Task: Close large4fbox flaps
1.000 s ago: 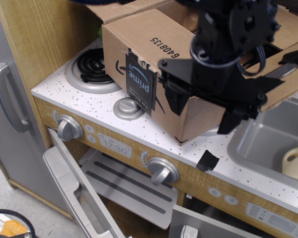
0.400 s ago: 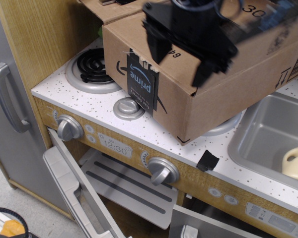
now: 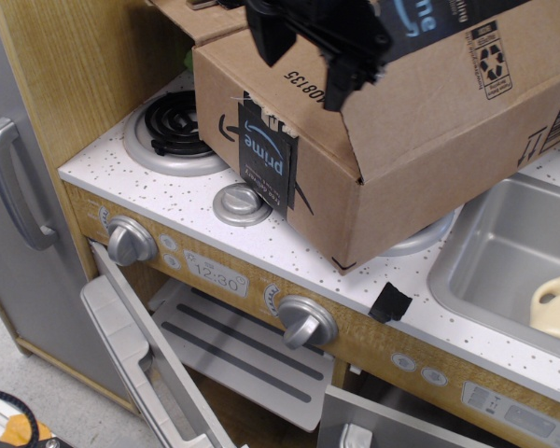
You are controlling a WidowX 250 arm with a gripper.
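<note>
Black gripper [image 3: 308,42], prongs spread apart, hovers at large4fbox [image 3: 420,159] top front edge; countertop [image 3: 168,210] lies bare left of it.

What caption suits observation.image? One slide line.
Black robot claw above the large brown cardboard box on a white speckled toy-kitchen counter.

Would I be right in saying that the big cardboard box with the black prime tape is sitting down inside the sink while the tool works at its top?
Not quite. The cardboard box sits on the white stovetop counter, partly over the burners, beside the sink, not in it. The observation.image view shows this. The tool is indeed at the top of the box.
</note>
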